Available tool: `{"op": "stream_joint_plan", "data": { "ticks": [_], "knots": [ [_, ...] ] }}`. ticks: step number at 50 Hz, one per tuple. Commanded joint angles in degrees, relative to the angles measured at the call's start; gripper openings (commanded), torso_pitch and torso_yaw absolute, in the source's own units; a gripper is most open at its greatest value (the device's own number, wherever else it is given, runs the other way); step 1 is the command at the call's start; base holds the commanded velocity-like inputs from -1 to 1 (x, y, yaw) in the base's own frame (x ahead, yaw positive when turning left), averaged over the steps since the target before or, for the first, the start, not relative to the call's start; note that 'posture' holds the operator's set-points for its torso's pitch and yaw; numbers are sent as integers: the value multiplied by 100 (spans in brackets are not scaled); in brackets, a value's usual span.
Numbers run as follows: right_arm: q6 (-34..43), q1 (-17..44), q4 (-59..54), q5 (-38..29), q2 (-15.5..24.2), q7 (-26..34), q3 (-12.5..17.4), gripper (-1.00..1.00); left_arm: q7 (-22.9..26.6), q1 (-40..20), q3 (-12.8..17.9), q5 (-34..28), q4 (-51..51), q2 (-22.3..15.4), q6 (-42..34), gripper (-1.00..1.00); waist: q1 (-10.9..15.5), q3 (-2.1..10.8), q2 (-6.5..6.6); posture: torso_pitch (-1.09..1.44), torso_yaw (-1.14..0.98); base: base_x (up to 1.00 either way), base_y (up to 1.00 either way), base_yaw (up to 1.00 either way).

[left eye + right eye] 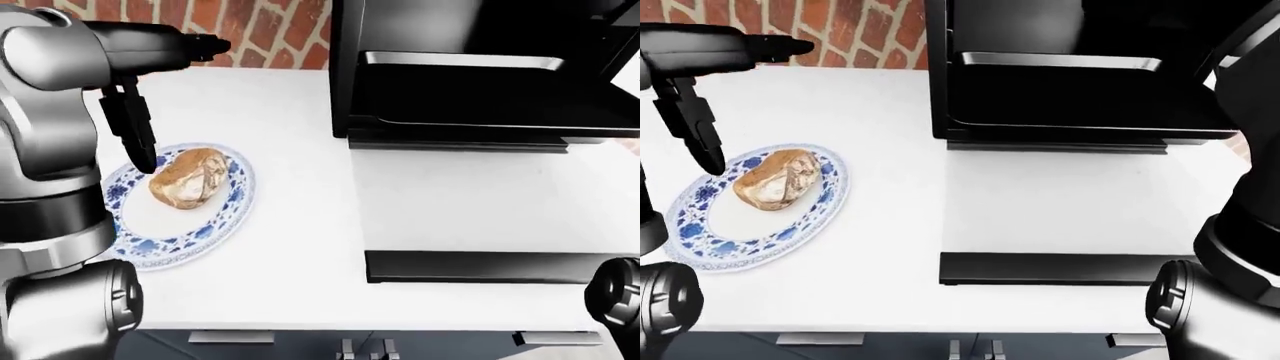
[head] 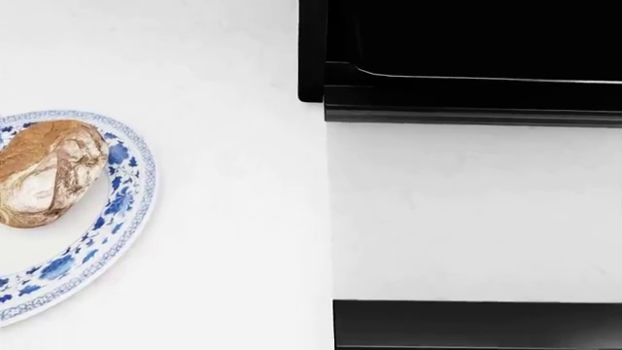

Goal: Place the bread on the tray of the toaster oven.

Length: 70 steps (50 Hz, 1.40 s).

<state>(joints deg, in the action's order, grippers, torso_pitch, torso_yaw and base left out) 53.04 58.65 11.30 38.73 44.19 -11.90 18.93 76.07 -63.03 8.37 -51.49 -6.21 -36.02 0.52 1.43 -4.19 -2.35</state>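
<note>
A brown loaf of bread (image 1: 188, 177) lies on a blue-and-white patterned plate (image 1: 135, 238) at the left of the white counter; the head view also shows the bread (image 2: 44, 182). My left hand (image 1: 172, 105) hovers open just above and left of the bread, its long black fingers (image 1: 135, 127) pointing down beside it without touching, one finger pointing right. The black toaster oven (image 1: 345, 67) stands open at the upper right, with its silver-rimmed tray (image 1: 465, 61) inside. My right hand does not show, only parts of its arm (image 1: 1240, 247).
The oven's door lies flat on the counter, its glass pane (image 1: 480, 199) ending in a black handle bar (image 1: 490, 266) near the counter's bottom edge. A red brick wall (image 1: 270, 30) closes the top left. White counter (image 1: 300, 150) separates plate and oven.
</note>
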Motion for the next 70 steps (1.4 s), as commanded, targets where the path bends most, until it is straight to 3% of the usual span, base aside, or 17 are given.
{"op": "stream_joint_plan", "data": {
  "ticks": [1, 12, 19, 25, 26, 37, 55, 70],
  "knots": [
    [-173, 171, 95, -22, 106, -2, 104, 100, 23, -17, 121, 15, 237, -70, -127, 100, 4, 173, -2, 0, 0, 0, 0, 0],
    [-219, 154, 55, -44, 102, 7, 116, 100, 621, 305, 279, 339, 596, -380, 10, 100, 20, 136, -23, 0, 0, 0, 0, 0],
    [-211, 129, 47, 42, 103, -49, 137, 100, 893, 397, 296, 523, 884, -375, -180, 100, 47, 117, -19, 0, 0, 0, 0, 0],
    [-200, 117, 70, 83, 124, -73, 140, 100, 829, 529, 267, 491, 967, -294, -215, 100, 52, 108, -22, 0, 0, 0, 0, 0],
    [-194, 123, 75, 96, 123, -86, 142, 100, 551, 464, 245, 450, 867, -251, -104, 100, 51, 109, -23, 0, 0, 0, 0, 0],
    [-305, 101, 17, 45, 61, -52, 88, 100, -129, 491, 105, -117, 373, -3, 68, 100, 19, 141, -35, 0, 0, 0, 0, 0],
    [-154, 230, 38, 272, 121, -181, 177, 100, 118, 1233, 215, -298, 850, 120, 119, 100, -3, 197, 3, 0, 0, 0, 0, 0],
    [-286, 109, 38, 175, 60, -144, 81, 100, 138, 1074, 146, -309, 836, 278, -1, 100, 12, 208, 0, 0, 0, 0, 0, 0]
  ]
}}
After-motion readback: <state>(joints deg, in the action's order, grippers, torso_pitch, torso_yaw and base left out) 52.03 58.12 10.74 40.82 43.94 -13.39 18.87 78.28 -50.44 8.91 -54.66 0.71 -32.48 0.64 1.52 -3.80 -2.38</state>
